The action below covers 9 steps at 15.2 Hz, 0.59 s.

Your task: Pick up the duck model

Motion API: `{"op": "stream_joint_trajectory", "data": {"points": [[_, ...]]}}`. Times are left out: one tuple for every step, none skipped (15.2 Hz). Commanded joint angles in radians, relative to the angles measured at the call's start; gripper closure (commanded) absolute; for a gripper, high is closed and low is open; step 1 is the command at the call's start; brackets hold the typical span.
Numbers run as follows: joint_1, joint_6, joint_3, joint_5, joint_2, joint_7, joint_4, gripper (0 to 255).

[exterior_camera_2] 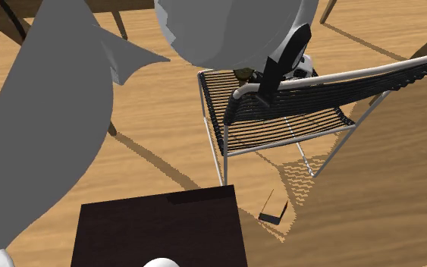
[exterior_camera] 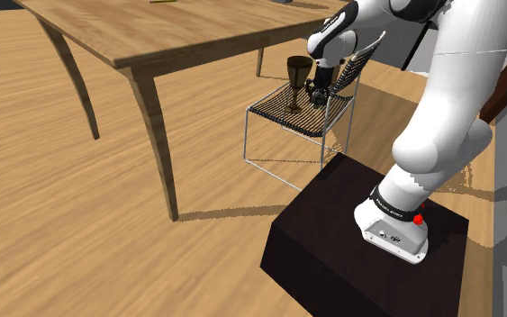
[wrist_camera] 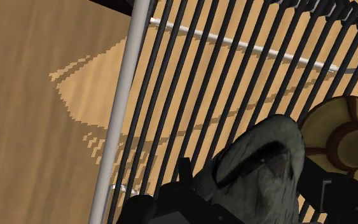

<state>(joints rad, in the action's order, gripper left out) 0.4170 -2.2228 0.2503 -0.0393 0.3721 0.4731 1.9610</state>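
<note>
The duck model (wrist_camera: 263, 168), a mottled grey-green shape, fills the space between my two black fingers in the wrist view. My gripper (wrist_camera: 254, 197) is shut on it, one finger (wrist_camera: 168, 200) on each flank. Just under the duck lies the black slatted seat of a wire chair (wrist_camera: 190, 83). In the shoulder view my gripper (exterior_camera: 318, 93) hangs low over that chair seat (exterior_camera: 287, 117), close beside a dark goblet (exterior_camera: 296, 76). The goblet's round tan bowl (wrist_camera: 346, 137) sits right next to the duck.
A wooden table (exterior_camera: 152, 36) with curved legs stands at the shoulder view's left of the chair. The chair's backrest rail (exterior_camera_2: 371, 70) rises behind the seat (exterior_camera_2: 280, 125). The dark stand (exterior_camera: 368, 243) sits on a wooden floor (exterior_camera: 62, 225).
</note>
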Motion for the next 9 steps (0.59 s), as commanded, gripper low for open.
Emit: {"op": "stream_joint_trajectory", "data": {"points": [[-0.002, 0.026, 0.002, 0.004, -0.015, 0.002, -0.012, 255], [-0.003, 0.037, 0.003, 0.007, -0.023, 0.003, -0.015, 255], [-0.003, 0.048, 0.004, 0.009, -0.031, 0.004, -0.018, 255], [-0.004, 0.059, 0.005, 0.011, -0.039, 0.005, -0.022, 255], [-0.005, 0.07, 0.006, 0.013, -0.046, 0.006, -0.026, 255], [-0.006, 0.082, 0.007, 0.015, -0.054, 0.007, -0.03, 255], [-0.006, 0.093, 0.008, 0.017, -0.061, 0.008, -0.034, 255], [-0.007, 0.095, 0.008, 0.018, -0.062, 0.008, -0.035, 255], [-0.007, 0.095, 0.008, 0.017, -0.062, 0.008, -0.035, 255]]}}
